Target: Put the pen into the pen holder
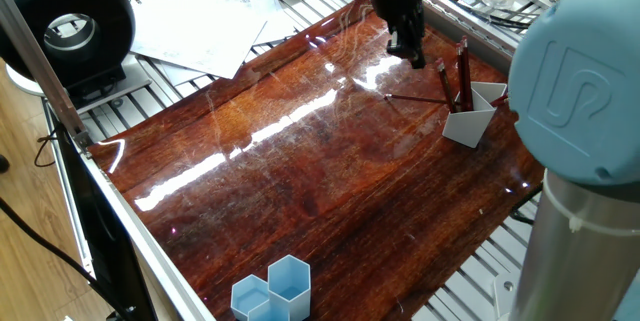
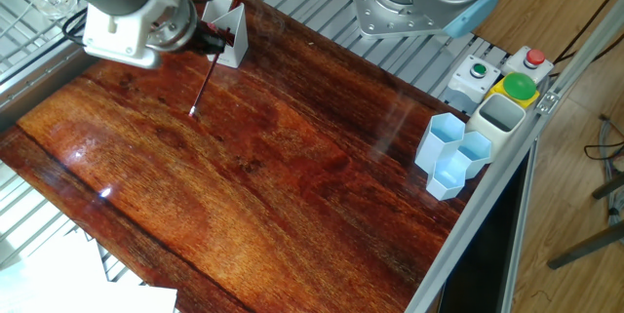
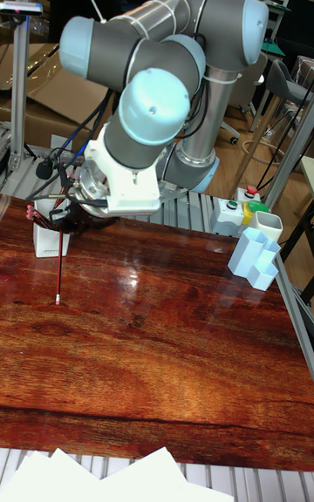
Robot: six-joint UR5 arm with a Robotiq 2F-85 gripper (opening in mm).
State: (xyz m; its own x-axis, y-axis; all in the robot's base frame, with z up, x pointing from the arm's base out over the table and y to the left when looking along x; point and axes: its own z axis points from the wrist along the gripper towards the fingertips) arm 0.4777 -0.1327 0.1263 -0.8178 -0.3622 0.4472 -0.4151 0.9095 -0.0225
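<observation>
A: Where's the pen (image 2: 203, 83)?
B: Leaning at a slant, one end up against the pen holder (image 1: 474, 113), the other down on the wooden table. Not inside.

A: And the pen holder itself?
B: Standing upright near the table's far edge, white, with several dark red pens (image 1: 462, 73) upright in it.

A: Gripper (image 1: 413, 53)?
B: Hanging above the table just beside the holder, gripping nothing. Fingers dark and bunched in every view, so can't tell how far apart.

A: Anything else?
B: Light blue hexagonal cups (image 2: 454, 154) joined together, at the opposite edge.
</observation>
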